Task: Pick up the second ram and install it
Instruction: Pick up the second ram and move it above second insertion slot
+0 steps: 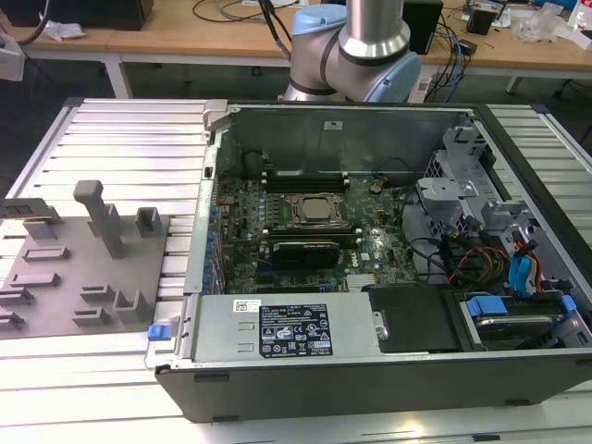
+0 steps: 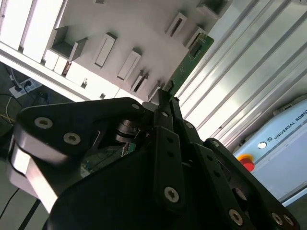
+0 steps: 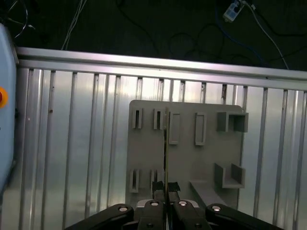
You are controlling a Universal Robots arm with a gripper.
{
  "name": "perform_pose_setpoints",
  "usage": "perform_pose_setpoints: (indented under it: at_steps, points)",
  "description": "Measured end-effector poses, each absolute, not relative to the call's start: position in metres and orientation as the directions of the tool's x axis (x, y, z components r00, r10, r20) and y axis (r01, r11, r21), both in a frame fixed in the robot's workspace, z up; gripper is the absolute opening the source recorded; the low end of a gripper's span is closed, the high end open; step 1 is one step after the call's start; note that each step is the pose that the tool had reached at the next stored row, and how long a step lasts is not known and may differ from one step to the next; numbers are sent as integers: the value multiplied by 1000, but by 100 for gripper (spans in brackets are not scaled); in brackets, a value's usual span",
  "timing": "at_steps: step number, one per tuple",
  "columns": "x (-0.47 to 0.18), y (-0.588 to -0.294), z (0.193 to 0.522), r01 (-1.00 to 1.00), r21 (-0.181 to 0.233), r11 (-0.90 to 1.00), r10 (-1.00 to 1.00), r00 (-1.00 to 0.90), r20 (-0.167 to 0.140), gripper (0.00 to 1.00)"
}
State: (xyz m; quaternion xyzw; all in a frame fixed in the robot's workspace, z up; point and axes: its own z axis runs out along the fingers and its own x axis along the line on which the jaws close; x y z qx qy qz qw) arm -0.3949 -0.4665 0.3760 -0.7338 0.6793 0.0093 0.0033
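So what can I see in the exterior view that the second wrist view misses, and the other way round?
Exterior view: the open black metal computer case with its green motherboard, and the arm's silver-and-blue base joint. Second wrist view: the black gripper shut on the thin, flat, green second ram. Both: the grey plastic fixture plate and the ribbed aluminium table beneath it.

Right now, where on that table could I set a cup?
In the exterior view, the ribbed table is bare between the fixture plate and its far edge, and along its near edge beside the computer case. Crowded: the plate's blocks and post, the case's inside, and over the plate, where the end effector grips the second ram.
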Motion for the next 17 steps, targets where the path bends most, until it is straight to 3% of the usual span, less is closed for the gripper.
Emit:
perform_pose_setpoints:
  at_steps: [17]
  points:
    - [-394,-451,422,-997,7,-77,-997,77,-21,14]
